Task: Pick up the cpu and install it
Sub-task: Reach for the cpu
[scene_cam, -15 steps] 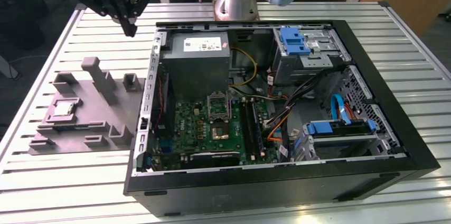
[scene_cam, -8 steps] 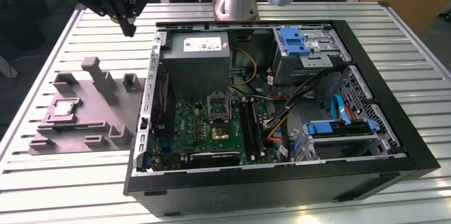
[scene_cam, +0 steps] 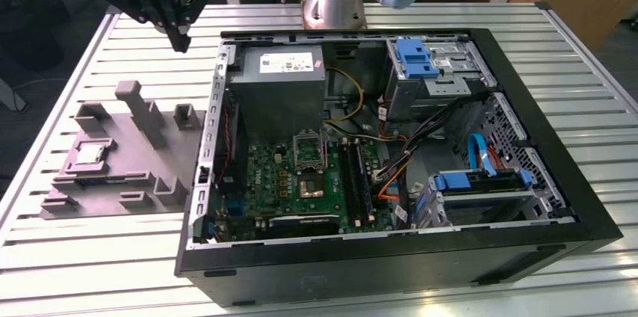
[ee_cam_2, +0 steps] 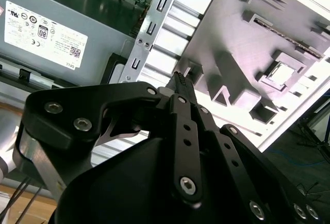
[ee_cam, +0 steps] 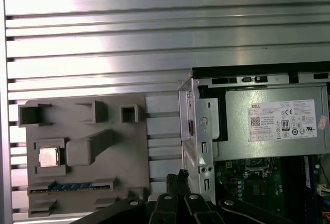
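Gripper (scene_cam: pixel 182 42) fully closed, empty, raised over the desk (scene_cam: pixel 100 257) at upper left of the exterior view. Cpu (scene_cam: pixel 90 155) seated in a square pocket of the grey fixture (scene_cam: pixel 134 158), at the exterior view's left, beside the open computer case (scene_cam: pixel 399 265).

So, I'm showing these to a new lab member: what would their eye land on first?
Most likely the open computer case, its green motherboard and grey power supply exposed, filling the middle of the slatted table. Next, the black gripper hanging above the table at the exterior view's upper left, and, lower on that side, the grey fixture tray with the small silver cpu in a square pocket.
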